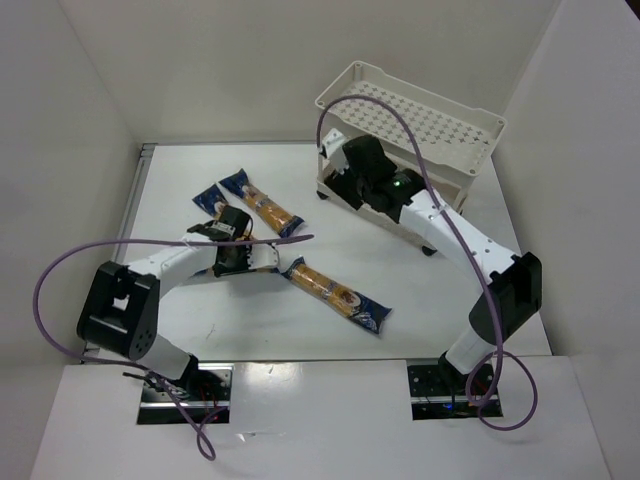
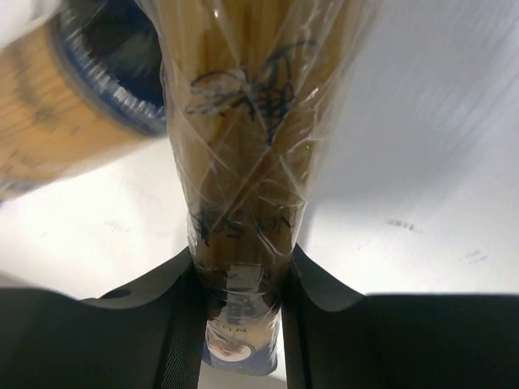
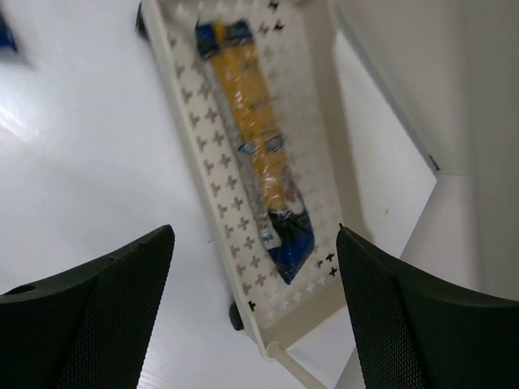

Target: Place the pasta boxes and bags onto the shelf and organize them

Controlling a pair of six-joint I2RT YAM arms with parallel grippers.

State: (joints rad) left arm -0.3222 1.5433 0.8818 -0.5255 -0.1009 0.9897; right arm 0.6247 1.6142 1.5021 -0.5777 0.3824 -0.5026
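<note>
My left gripper (image 1: 238, 256) is shut on a pasta packet (image 2: 243, 186), and the jaws (image 2: 242, 271) pinch its clear, orange-yellow part near one dark blue end. It holds the packet just above the table, left of centre. Another packet (image 1: 262, 206) lies just behind it and also shows in the left wrist view (image 2: 57, 113). A blue end (image 1: 208, 196) shows beside that one. One more packet (image 1: 335, 293) lies in the middle of the table. My right gripper (image 1: 342, 166) is open and empty (image 3: 255, 243) at the front left of the cream shelf (image 1: 480, 125). One packet (image 3: 255, 138) lies lengthwise in a perforated tray (image 3: 219, 203), seemingly the lower one.
White walls enclose the table at the back and on both sides. The shelf stands at the back right on small dark wheels (image 3: 235, 314), close to the right wall. Its top tray (image 1: 415, 118) holds nothing. Purple cables arch over both arms.
</note>
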